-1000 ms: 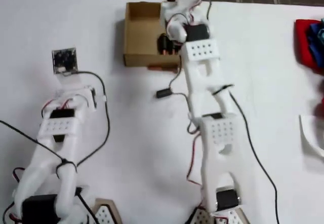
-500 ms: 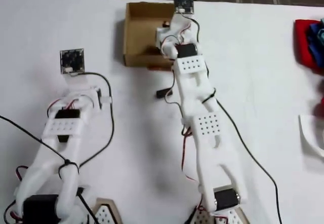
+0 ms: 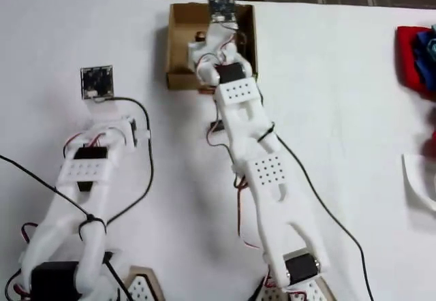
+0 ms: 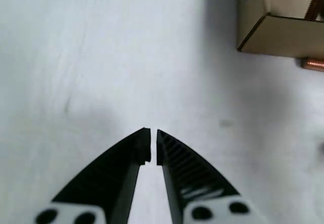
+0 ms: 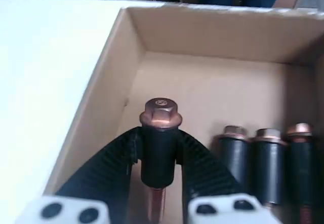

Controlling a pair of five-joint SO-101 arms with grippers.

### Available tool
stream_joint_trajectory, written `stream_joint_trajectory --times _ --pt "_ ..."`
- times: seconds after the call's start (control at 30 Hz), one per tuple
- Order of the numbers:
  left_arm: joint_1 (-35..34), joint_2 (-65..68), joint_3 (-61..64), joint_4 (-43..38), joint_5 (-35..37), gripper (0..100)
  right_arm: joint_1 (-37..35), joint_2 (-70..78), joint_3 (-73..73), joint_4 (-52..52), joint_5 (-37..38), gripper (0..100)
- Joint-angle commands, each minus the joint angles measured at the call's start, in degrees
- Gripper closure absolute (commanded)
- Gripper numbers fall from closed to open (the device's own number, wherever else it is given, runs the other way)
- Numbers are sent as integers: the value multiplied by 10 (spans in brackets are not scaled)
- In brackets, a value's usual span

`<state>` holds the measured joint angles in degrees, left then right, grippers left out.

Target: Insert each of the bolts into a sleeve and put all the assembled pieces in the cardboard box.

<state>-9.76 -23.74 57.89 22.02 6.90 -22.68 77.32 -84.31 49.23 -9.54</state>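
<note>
**Item 1, assembled piece** (image 5: 159, 143): a copper-headed bolt seated in a black sleeve. The right jaws are clamping it by the sleeve and holding it upright, head up, with the threaded shank showing below. Gripping the sleeve rather than the bolt is probably keeping the two parts together during carrying.

**Item 2, cardboard box** (image 5: 96, 107): it is standing open-topped at the far side of the surface (image 3: 340, 110). The right arm (image 3: 262, 171) is stretching out over it, so the held piece is hanging inside the walls, near one side wall and above the floor. It is not yet released.

**Item 3, three finished pieces** (image 5: 268, 158): they are lying side by side against the opposite wall of the box, heads pointing the same way. This is leaving free floor under the held piece, and that looks like the intended drop spot.

**Item 4, loose copper part** (image 4: 313, 64): it is lying on the surface just beside the box's outer wall. Whether it is a bare bolt awaiting a sleeve cannot be told.

**Item 5, left arm** (image 3: 82, 171): it is staying well apart from the box. Its jaws are resting nearly together on nothing, pointing down at bare surface, seemingly parked out of the right arm's way.

**Status:** the placing step is under way, and opening the right jaws appears to be what remains for this piece.
</note>
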Motion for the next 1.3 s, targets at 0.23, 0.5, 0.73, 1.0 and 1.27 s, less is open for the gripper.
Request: stream_joint_trajectory --times 0.23,0.5,0.73,1.0,1.27 --pt "3 -2 -1 -6 -4 954 26 -17 -11 -11 4 978" --pt "3 -2 -1 -6 -4 954 25 -14 -10 8 4 978" --pt "3 -2 -1 -6 -4 954 25 -13 -9 32 4 978" --pt "3 -2 -1 -6 -4 954 25 -13 -9 34 2 978" --pt "3 -2 -1 -6 -4 954 27 -12 -9 60 2 978"
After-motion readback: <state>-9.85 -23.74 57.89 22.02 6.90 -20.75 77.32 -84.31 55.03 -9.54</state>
